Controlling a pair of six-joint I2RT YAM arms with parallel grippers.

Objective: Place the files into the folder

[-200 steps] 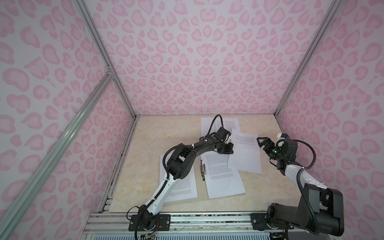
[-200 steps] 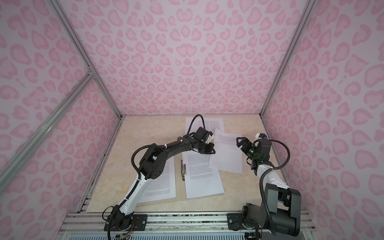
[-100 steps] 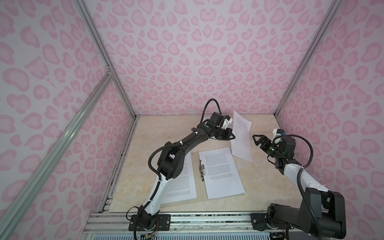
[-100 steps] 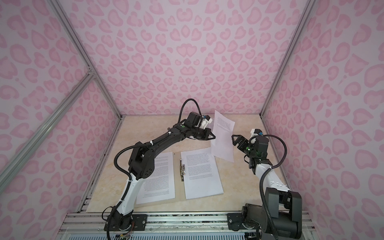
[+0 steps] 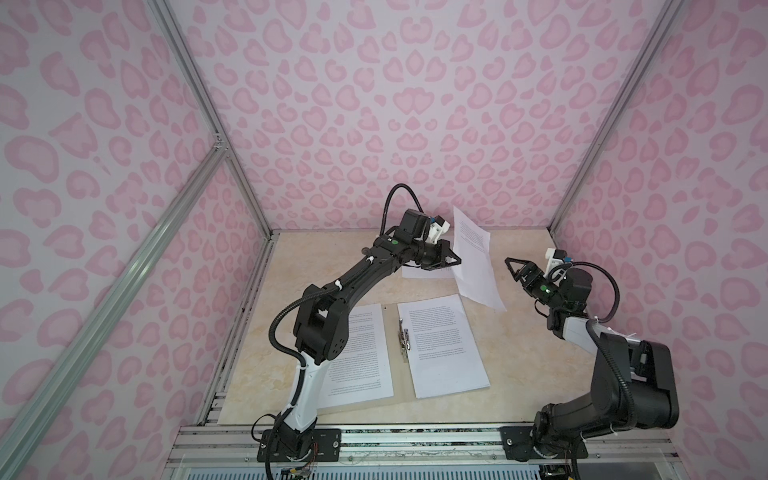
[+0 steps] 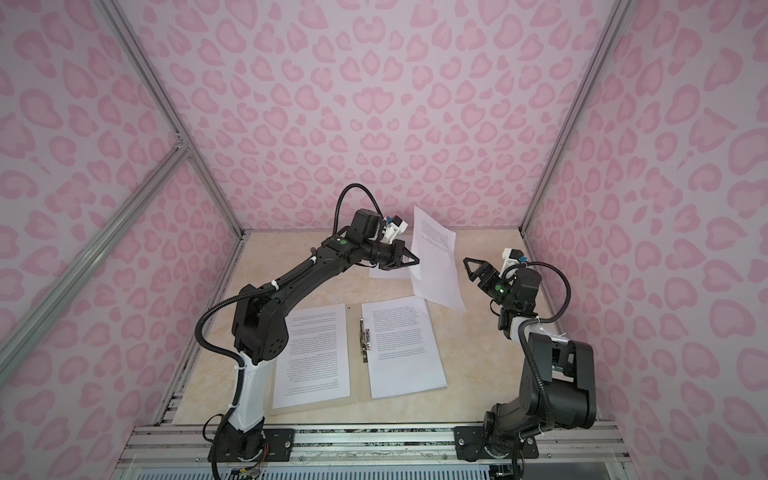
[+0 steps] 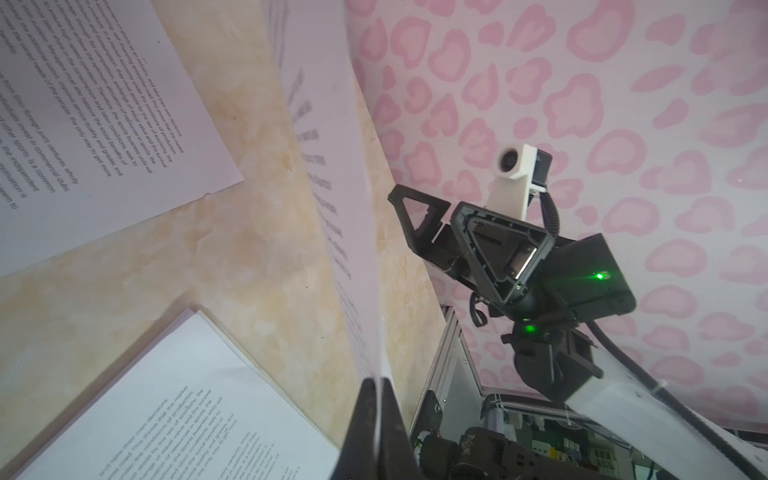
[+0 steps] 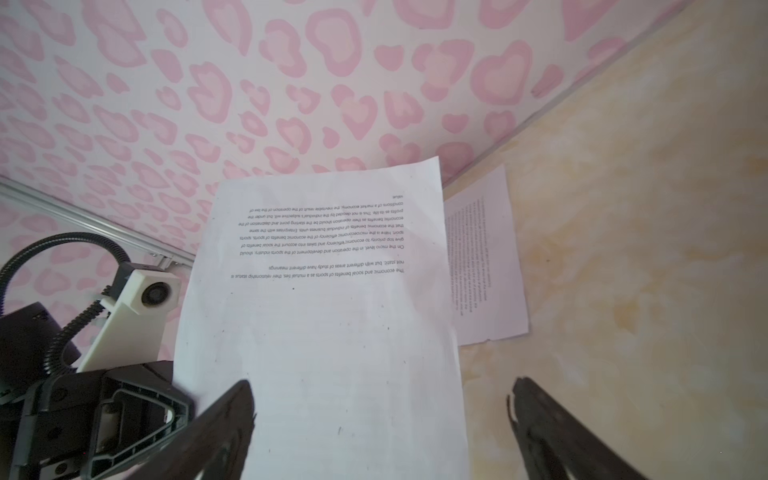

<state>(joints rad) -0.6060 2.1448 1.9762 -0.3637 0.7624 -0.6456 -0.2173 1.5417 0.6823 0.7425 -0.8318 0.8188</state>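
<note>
My left gripper (image 5: 457,261) (image 6: 417,261) (image 7: 379,382) is shut on the edge of one white printed sheet (image 5: 473,262) (image 6: 434,262) (image 8: 332,311). It holds the sheet upright above the back of the table. The right gripper (image 5: 513,270) (image 6: 470,266) (image 8: 382,384) stands open just right of that sheet, facing its printed side without touching it. The folder (image 5: 402,378) (image 6: 359,378) lies open near the front, with its metal clip (image 5: 404,338) along the spine. A printed sheet covers each half (image 5: 361,353) (image 5: 440,345). Another sheet (image 5: 424,272) (image 8: 486,257) lies flat at the back.
Pink patterned walls (image 5: 374,124) with aluminium posts (image 5: 582,187) enclose the beige table (image 5: 519,365) on three sides. The arm bases sit on a metal rail (image 5: 415,440) along the front edge. The left arm's elbow (image 5: 320,332) hangs over the folder's left half.
The left gripper lifted the sheet off the table and carried it up and back, so it now hangs upright. The right gripper rose slightly and stayed open.
</note>
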